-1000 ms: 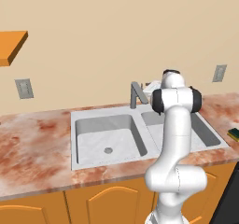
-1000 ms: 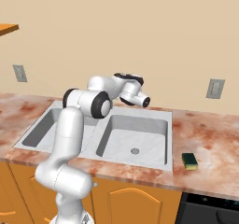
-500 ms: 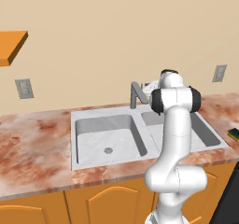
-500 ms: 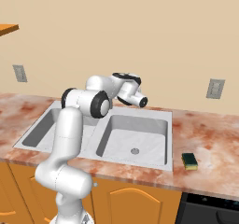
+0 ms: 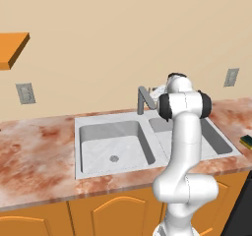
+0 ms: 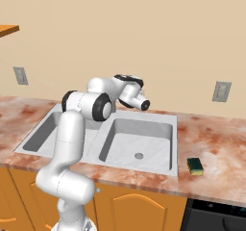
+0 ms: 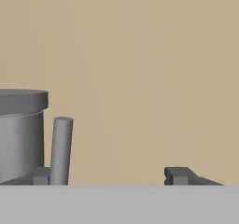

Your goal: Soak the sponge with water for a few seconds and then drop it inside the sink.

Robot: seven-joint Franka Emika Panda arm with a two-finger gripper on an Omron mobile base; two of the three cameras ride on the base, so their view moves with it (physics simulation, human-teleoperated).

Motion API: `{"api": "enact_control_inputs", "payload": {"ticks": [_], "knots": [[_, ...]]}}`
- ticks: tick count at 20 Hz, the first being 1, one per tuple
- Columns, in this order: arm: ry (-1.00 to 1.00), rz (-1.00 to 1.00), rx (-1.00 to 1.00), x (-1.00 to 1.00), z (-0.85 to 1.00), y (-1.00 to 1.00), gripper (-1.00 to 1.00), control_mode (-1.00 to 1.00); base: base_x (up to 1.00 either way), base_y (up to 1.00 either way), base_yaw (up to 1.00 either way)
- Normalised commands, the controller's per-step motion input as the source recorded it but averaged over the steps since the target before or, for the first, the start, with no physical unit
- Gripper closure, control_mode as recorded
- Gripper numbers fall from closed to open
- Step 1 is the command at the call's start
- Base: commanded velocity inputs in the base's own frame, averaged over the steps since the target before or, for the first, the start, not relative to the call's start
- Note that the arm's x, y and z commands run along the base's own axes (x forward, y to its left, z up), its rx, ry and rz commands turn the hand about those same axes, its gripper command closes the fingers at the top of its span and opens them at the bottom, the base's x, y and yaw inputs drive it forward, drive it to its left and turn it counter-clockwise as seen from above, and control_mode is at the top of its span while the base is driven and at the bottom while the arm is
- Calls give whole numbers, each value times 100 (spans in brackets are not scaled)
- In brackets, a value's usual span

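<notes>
Light grey sink (image 6: 111, 154) in red-brown marbled counter (image 6: 216, 153); sponge (image 6: 195, 165) yellow with dark green top.

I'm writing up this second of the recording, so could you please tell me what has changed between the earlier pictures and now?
Very little: the hand near the faucet has shifted slightly, with the wrist seeming to edge a bit to the left. Nothing was taken hold of or let go. The sponge stays on the counter to the right of the sink, and no water runs.

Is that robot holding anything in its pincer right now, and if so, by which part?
Nothing is held. The pincer is open with the thin grey lever and bare wall between its tips, up by the faucet. The sponge lies on the counter, right of the sink.
</notes>
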Motion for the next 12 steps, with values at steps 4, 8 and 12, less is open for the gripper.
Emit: {"api": "enact_control_inputs", "payload": {"ticks": [4, 8, 12], "knots": [[0, 0, -1, 46, -32, 0, -100, -100, 0, 0, 0], [0, 0, -1, 43, -30, 0, -100, -100, 0, 0, 0], [0, 0, -2, 44, -32, 0, -100, -100, 0, 0, 0]]}}
